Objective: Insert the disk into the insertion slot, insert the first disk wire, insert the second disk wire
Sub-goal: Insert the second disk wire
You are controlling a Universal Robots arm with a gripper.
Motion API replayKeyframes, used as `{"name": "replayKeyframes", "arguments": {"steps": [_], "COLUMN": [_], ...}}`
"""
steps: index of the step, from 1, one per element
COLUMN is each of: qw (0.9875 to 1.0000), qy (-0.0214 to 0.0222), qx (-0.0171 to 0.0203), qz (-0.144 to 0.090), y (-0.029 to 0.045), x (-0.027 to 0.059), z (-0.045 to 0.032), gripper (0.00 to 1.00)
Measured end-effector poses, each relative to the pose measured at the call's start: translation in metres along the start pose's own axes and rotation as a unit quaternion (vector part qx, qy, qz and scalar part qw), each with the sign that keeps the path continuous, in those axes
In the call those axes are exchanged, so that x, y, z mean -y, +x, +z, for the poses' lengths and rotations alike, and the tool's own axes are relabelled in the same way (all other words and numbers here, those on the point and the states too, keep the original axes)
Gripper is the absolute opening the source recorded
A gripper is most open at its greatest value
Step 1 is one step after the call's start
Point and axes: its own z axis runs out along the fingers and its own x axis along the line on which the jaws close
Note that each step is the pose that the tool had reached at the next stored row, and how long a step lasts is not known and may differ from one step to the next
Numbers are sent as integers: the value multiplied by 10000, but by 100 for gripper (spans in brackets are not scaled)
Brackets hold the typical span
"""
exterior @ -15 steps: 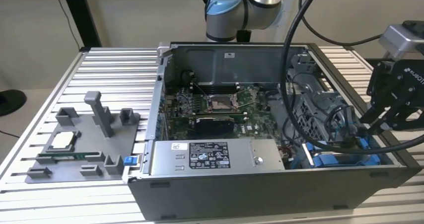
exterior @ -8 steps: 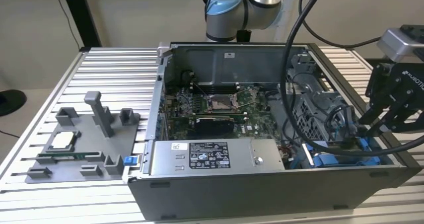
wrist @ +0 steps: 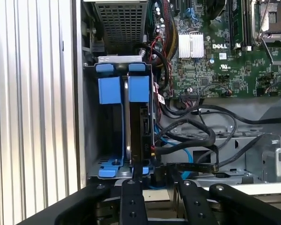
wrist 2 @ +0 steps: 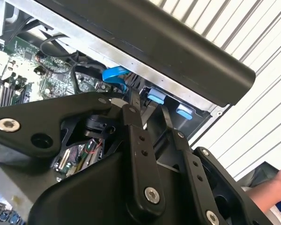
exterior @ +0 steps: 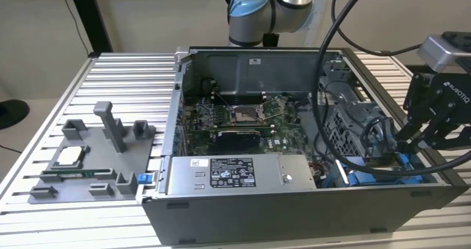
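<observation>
Exterior view, one open computer case (exterior: 294, 218), my one gripper (exterior: 407, 145) down in its corner at the exterior view's right, first wrist view, one disk (wrist: 141, 131) on edge inside the insertion slot (wrist: 91, 136), second wrist view, two blue clips (wrist 2: 157, 97) near the gripper, grip state open.

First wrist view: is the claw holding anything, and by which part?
Cannot tell. The claw sits at the end of the blue-clipped grey metal drive bay, close to black cables; any grip is hidden.
</observation>
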Motion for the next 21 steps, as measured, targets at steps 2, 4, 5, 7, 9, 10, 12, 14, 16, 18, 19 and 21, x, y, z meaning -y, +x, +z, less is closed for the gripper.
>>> {"name": "replayKeyframes", "arguments": {"steps": [2, 4, 5, 7, 9, 10, 12, 14, 16, 18, 19, 21], "qw": [10000, 10000, 10000, 10000, 10000, 10000, 10000, 10000, 10000, 10000, 10000, 10000], "qy": [-28, -29, -29, -29, -29, -29, -29, -29, -30, -31, -32, -32], "qx": [-3, -2, -2, -2, -3, -3, -2, -2, -3, -4, -4, -4], "qz": [1, 2, 2, 2, 2, 2, 1, 2, 2, 2, 2, 1], "y": [-2, -2, -2, -2, -2, -2, -2, -2, -4, -6, -6, -8], "x": [7, 15, 17, 21, 23, 23, 24, 24, 24, 23, 22, 11], "z": [2, 3, 3, 4, 4, 3, 4, 4, 4, 0, -9, -61], "gripper": [100, 100, 100, 100, 0, 0, 0, 0, 0, 0, 0, 0]}}
